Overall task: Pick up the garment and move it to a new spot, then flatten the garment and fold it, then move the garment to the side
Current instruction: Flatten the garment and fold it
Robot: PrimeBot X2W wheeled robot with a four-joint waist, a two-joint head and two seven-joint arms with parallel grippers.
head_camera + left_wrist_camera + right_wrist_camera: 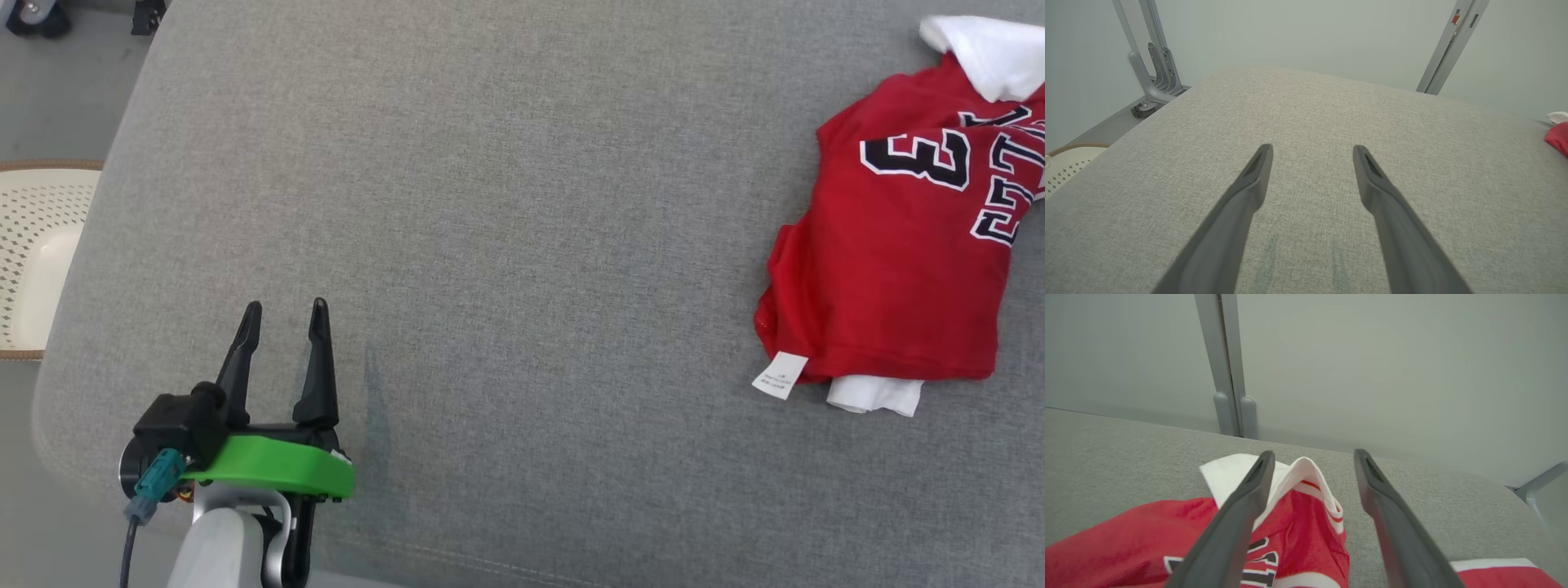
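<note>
**A:** Where's the shirt [898,269] sitting?

**B:** On the right side of the cushion [522,245], in a loose heap. It's doubled over itself, with white trim showing at both ends and a small label [780,376] at the corner nearest the cushion's middle.

**A:** And the grippers?

**B:** Both are spread apart with nothing in them. The left gripper [286,304] hovers over the cushion's near left corner, well away from the shirt. The right gripper [1313,452] hangs towards the cushion's near right side, short of the shirt's white trim and not pinching.

**A:** How will it handle?

**B:** It looks like thin, light cloth, soft and floppy. I'd expect it to sag and drag from wherever it's pinched, and a one-point grab would probably bunch it more. It isn't fragile, and I wouldn't expect it to slip much on that woven cover. I'd take hold of the trim or a corner of the hem, where the layers are thickest. Better to use two corners to keep it spread.

**A:** Is there room to work?

**B:** Plenty. The middle and left of the cushion are bare. The risks are at the edges. The shirt lies close to the cushion's back edge, so a loose end could slide off. There's also a white basket [41,253] just past the left edge.
</note>
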